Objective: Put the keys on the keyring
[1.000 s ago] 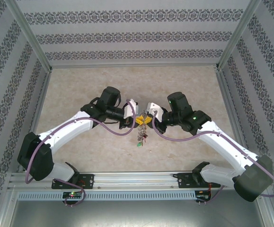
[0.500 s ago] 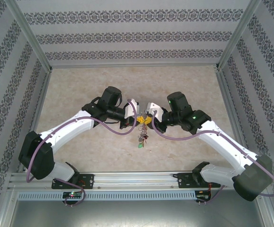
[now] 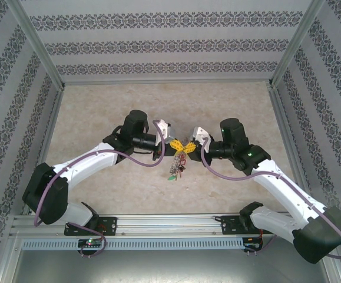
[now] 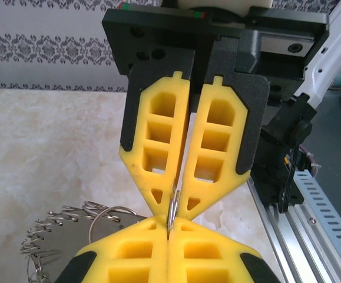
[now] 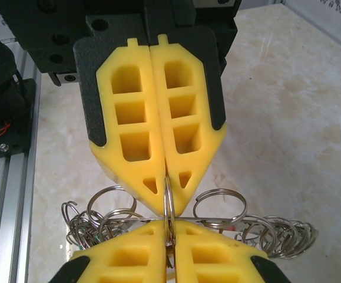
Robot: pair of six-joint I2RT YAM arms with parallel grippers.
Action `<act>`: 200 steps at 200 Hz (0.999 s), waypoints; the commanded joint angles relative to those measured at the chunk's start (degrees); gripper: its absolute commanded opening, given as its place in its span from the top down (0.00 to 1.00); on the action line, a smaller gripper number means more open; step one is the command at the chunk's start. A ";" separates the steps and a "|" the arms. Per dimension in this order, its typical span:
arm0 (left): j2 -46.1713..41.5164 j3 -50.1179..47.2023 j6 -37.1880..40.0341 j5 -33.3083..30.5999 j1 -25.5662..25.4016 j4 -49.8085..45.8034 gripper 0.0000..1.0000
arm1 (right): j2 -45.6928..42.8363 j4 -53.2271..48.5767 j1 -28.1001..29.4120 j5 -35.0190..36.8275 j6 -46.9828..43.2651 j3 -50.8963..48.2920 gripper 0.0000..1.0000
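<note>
The left hand [image 3: 172,145] and right hand [image 3: 189,145] meet tip to tip mid-desk, both pinched on the keyring [image 3: 176,168], barring passage between them. The desk [image 3: 229,100] offers open room far, left and right, up to the patterned walls [image 3: 158,41].

Yellow jaws, silvery keyring [image 3: 176,168], beige marbled table [image 3: 99,112], grey damask-striped walls [image 3: 170,47]

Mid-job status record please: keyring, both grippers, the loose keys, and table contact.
keyring: wire loop pinched from both sides, cluster dangling below
left gripper: jaws shut on keyring wire
right gripper: jaws shut on same wire, tips facing left gripper's
loose keys: cannot pick them out
table: contact with keyring unclear
</note>
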 commanded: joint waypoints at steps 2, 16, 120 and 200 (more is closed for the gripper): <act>-1.63 -0.22 -2.69 4.54 -0.44 7.91 1.00 | -0.71 3.38 -0.43 -3.72 0.70 -0.64 0.95; -1.99 -0.48 -2.14 3.90 -0.35 7.12 1.00 | -0.62 2.29 -0.53 -2.67 0.14 -0.11 1.00; 1.50 12.54 21.83 -4.75 -1.53 -31.41 0.76 | 3.89 -9.30 3.20 4.80 -4.69 8.08 1.00; 3.70 15.27 24.82 -9.97 -2.70 -35.02 0.87 | 4.37 -9.00 4.34 4.76 -5.09 8.90 1.00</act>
